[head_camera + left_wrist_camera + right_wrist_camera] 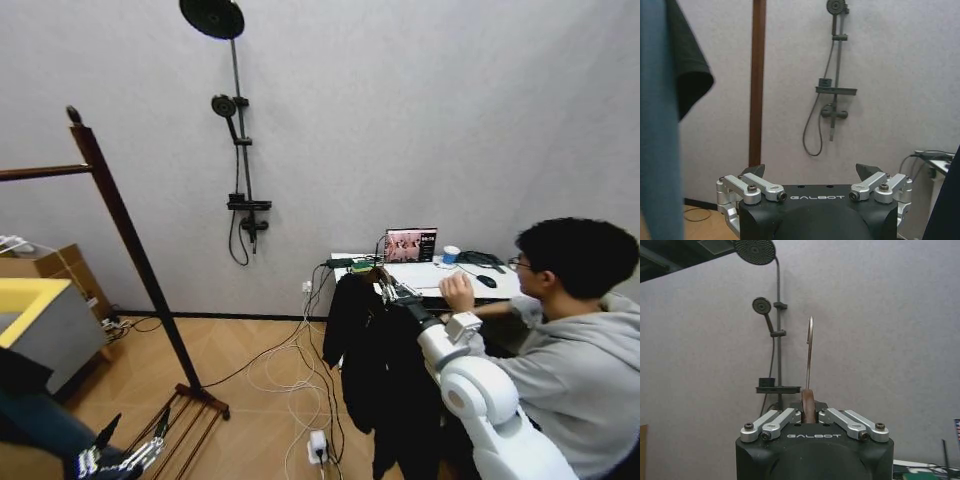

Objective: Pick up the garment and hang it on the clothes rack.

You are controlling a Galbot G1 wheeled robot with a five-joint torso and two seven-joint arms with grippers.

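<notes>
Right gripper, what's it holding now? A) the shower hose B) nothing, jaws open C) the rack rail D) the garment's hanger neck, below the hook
D: in the right wrist view the right gripper is shut on the wooden hanger, metal hook above; the black garment hangs from it.

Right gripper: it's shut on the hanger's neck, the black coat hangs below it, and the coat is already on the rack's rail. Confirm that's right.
Not quite. The right gripper is shut on the hanger, and the black coat hangs below it, but the coat is not on the rail. In the head view the clothes rack stands off to the left, apart from the coat.
</notes>
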